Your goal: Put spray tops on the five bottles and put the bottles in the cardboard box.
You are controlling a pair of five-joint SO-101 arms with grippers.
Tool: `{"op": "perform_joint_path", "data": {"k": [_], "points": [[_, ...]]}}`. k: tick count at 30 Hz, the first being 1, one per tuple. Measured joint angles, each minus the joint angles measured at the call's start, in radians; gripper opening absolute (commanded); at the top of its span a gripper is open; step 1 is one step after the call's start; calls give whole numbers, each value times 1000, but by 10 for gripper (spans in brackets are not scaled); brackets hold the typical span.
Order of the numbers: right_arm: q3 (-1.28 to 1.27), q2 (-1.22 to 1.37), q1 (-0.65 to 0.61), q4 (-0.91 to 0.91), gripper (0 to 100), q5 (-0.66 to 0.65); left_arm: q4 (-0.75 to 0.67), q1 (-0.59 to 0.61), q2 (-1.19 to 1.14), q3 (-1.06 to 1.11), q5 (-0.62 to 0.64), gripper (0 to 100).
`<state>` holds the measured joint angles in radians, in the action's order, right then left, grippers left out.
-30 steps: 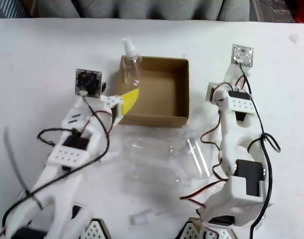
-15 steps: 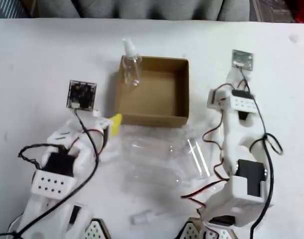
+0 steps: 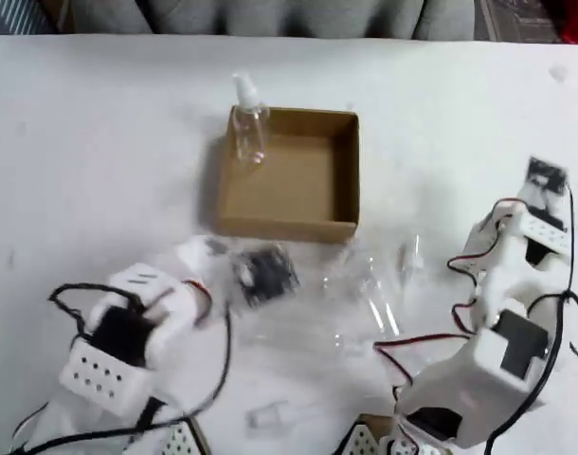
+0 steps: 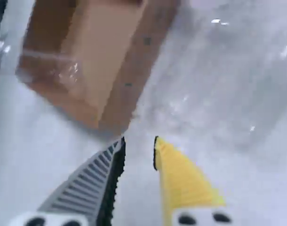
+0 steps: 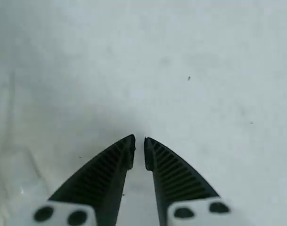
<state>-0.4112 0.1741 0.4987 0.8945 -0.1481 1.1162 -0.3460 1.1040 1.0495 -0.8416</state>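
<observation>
The cardboard box (image 3: 289, 175) stands open at mid-table, and one clear bottle with a white spray top (image 3: 248, 123) leans in its far left corner. Several clear capless bottles (image 3: 365, 294) lie in front of the box. A loose spray top (image 3: 275, 414) lies near the front edge. My left arm (image 3: 128, 322) is at the front left, its wrist camera (image 3: 265, 275) just before the box. The left gripper (image 4: 139, 150) hangs slightly open and empty over bare table between the box (image 4: 87, 61) and the bottles (image 4: 219, 84). My right gripper (image 5: 139, 150) is shut over bare table.
My right arm (image 3: 512, 246) stands at the table's right side, away from the box. Both arm bases sit along the front edge. The white table (image 3: 99, 142) stretches bare to the left and behind the box.
My left arm pulled back from the box's left side and swung toward the bottles in front of it. The right arm swung away to the right. The capped bottle stayed in the box corner.
</observation>
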Motion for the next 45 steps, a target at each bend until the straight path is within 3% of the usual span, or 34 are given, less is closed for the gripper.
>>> {"op": "perform_joint_path", "data": {"k": [7, 15, 21, 38, 45], "points": [[15, 69, -11, -28, 18, -5, 41, -161, -68, -60, -83, 98], [21, 77, -11, -28, 18, -5, 41, -252, -419, -236, -137, 110], [21, 77, -11, -28, 18, -5, 40, -258, -712, -428, -144, 252], [21, 77, -11, -28, 18, -9, 38, -259, -1192, -755, -144, 251], [21, 77, -11, -28, 18, -9, -68, -261, -1307, -764, -143, 253]]}}
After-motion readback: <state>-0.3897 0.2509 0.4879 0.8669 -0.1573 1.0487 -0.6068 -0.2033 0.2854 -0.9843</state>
